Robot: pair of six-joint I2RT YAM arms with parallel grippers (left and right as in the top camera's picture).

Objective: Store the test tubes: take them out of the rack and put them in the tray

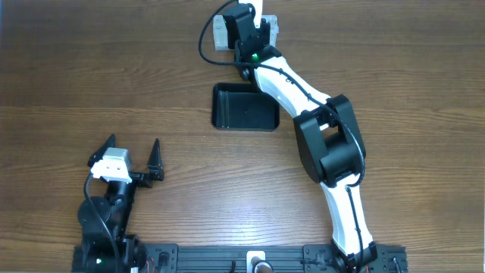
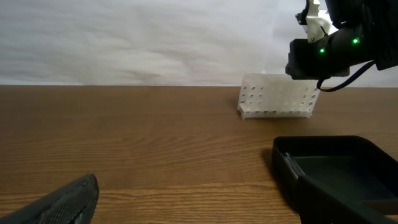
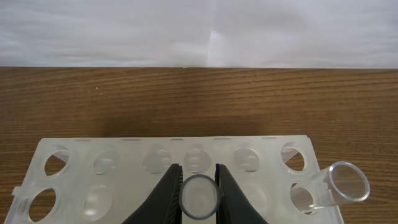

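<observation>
A clear plastic rack [image 3: 124,168] with several holes stands at the far side of the table, also seen as the rack [image 1: 224,32] and the rack [image 2: 277,96]. My right gripper [image 3: 198,180] hovers over its near row, shut on a clear test tube [image 3: 199,198] whose open mouth faces the camera; the tube's lower part is hidden. A second tube [image 3: 339,186] leans in a hole at the rack's end. The black tray [image 1: 244,108] lies just in front of the rack. My left gripper [image 1: 135,144] rests open and holds nothing, far from both at the front left.
The right arm [image 1: 303,98] stretches over the tray's right side toward the rack. A white wall rises behind the table's far edge. Bare wooden tabletop [image 1: 114,68] surrounds the tray [image 2: 336,174] and rack.
</observation>
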